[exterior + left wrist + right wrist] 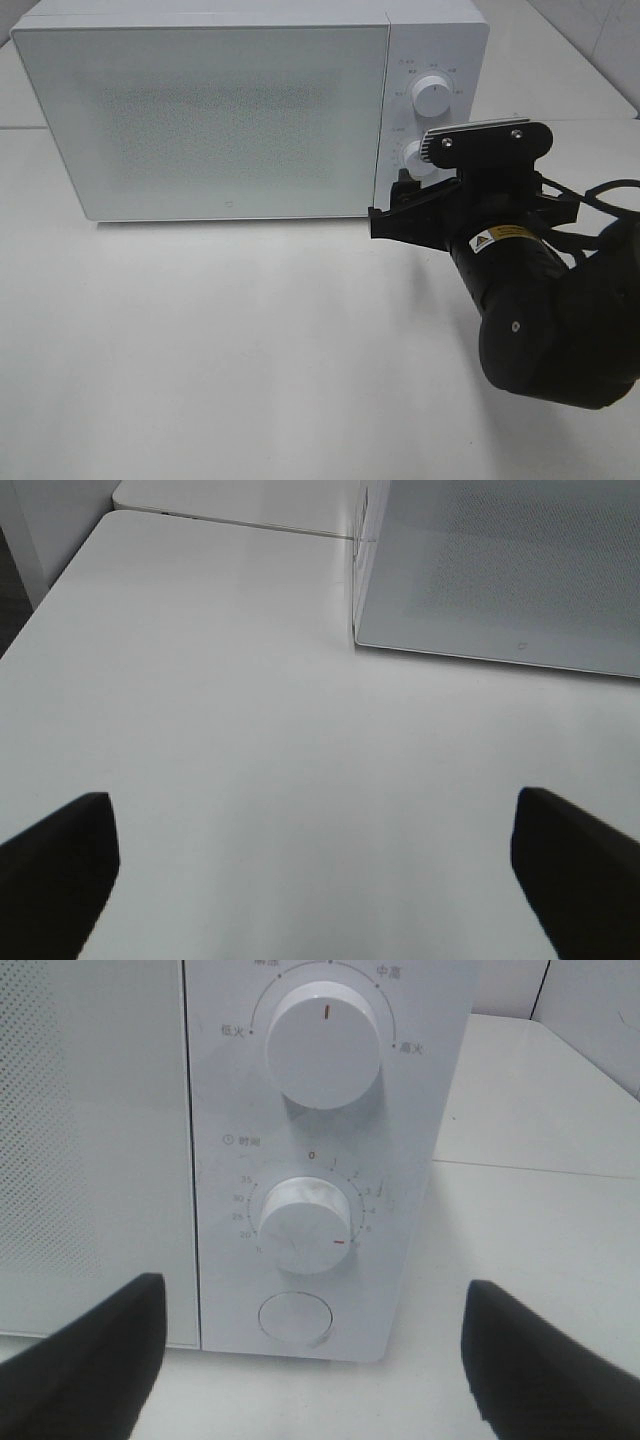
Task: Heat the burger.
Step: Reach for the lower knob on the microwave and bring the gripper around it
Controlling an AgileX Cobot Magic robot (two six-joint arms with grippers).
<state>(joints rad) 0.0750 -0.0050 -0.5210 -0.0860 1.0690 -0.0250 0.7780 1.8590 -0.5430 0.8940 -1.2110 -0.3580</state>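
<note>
The burger is out of view, and the white microwave (200, 110) has its door shut. My right gripper (405, 200) hovers just in front of the microwave's control panel. In the right wrist view this gripper (310, 1360) is open, with both black fingers (90, 1360) wide apart and nothing between them. They face the lower timer knob (305, 1225), whose red mark points down to the right. My left gripper (310, 880) is open over bare white table (250, 730), near the microwave's front left corner (355, 635).
An upper power knob (322, 1045) and a round door button (295, 1318) sit above and below the timer knob. The right arm's black wrist (520, 300) fills the right front of the table. A table seam runs behind the microwave (240, 525).
</note>
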